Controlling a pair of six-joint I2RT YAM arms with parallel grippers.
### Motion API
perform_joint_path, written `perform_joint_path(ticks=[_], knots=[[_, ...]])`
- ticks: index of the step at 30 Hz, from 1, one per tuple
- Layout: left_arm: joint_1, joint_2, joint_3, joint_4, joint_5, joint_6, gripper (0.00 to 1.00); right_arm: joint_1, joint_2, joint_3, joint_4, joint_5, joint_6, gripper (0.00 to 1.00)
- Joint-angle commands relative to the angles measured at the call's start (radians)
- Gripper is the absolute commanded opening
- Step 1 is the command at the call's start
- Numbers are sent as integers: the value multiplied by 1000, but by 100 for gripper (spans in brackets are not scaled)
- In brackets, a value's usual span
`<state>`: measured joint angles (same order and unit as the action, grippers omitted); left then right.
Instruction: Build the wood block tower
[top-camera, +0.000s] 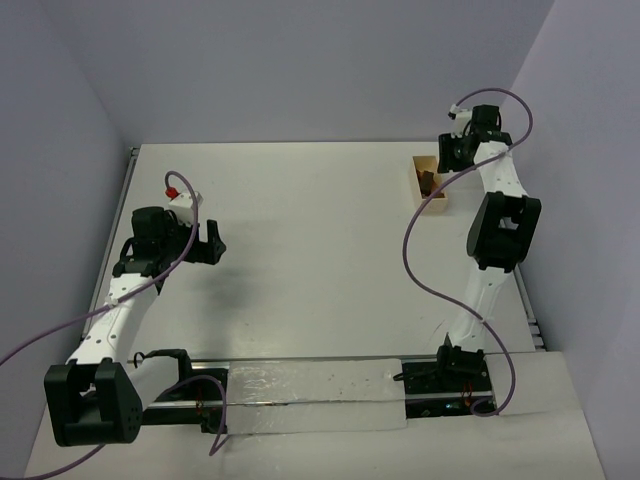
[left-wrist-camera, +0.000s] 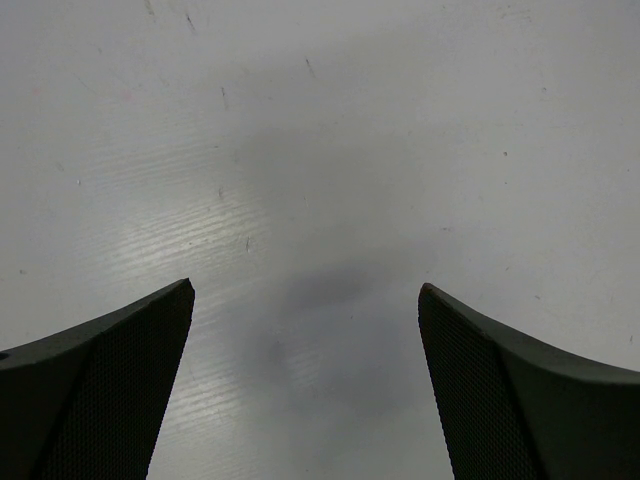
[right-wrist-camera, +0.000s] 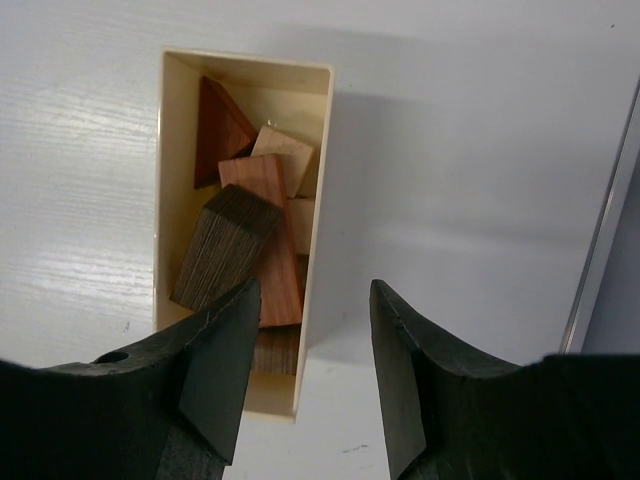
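Right wrist view is showing the wooden blocks (right-wrist-camera: 250, 215) lying in a jumble inside a pale open box (right-wrist-camera: 160, 200). No tower is standing; the blocks are leaning on each other and pointing different ways. The box is sitting at the far right of the table (left-wrist-camera: 320, 120), with its long side running away from the arms. A red-brown bar (right-wrist-camera: 278, 250) is lying the long way along the box. A big dark brown block (right-wrist-camera: 222, 255) with fine stripes is tilting across it. A red-brown wedge (right-wrist-camera: 215, 125) is resting at the far end, and a light tan block (right-wrist-camera: 283, 158) is sitting beside it.

The right gripper (right-wrist-camera: 315, 300) is hanging by the far end of the box, at its right side, about half open and holding nothing. One finger is by the box and the other is over the table.

The left gripper (left-wrist-camera: 307, 290) is spreading wide over the bare table, holding nothing.
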<state>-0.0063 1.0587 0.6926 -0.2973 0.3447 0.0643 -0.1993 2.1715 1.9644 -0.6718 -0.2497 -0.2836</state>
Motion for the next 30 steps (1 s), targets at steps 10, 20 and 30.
perform_joint_path(ticks=[10,20,30], knots=[[5,37,45,12,-16,0,99,1,114,133,-26,12,-19,54],[5,58,49,9,-17,0,99,32,179,160,-11,66,-51,43],[5,61,51,6,-17,-1,99,61,184,126,29,132,-80,19]])
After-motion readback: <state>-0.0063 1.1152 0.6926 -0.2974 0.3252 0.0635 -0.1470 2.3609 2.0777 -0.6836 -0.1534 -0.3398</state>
